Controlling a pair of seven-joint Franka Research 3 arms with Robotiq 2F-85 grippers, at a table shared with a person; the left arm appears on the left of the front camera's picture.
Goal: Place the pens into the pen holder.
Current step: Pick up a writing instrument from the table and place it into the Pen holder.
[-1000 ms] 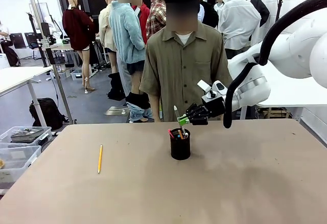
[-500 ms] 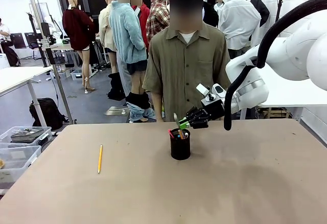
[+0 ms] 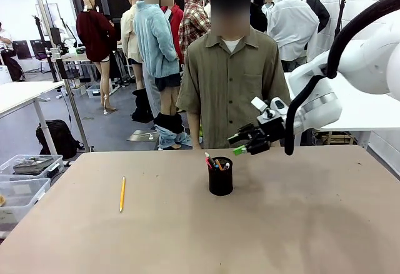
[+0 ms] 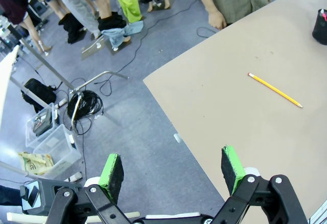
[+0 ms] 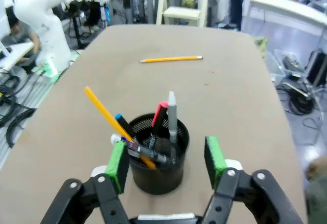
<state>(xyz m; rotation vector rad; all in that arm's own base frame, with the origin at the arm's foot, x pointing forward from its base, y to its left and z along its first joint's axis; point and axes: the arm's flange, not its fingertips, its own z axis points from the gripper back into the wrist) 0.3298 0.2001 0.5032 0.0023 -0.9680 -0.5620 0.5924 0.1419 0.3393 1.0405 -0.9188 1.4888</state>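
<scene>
1. Your right gripper hangs just above the holder, a little to the right of it in the front view, jaws apart and gripping nothing.
2. Seen from that wrist, its green pads stand either side of the holder's mouth, above the rim.
3. The pens in the holder poke out past its rim. An orange pen leans far out, a silver pen stands near upright, and a pink pen sits just beside the silver one.
4. A yellow pencil lies flat on the table, well to the left of the holder.
5. Your left gripper is spread wide and empty, well apart from the holder, hanging past the table's edge over the floor.
6. A person stands at the table's far side, directly behind the holder.
</scene>
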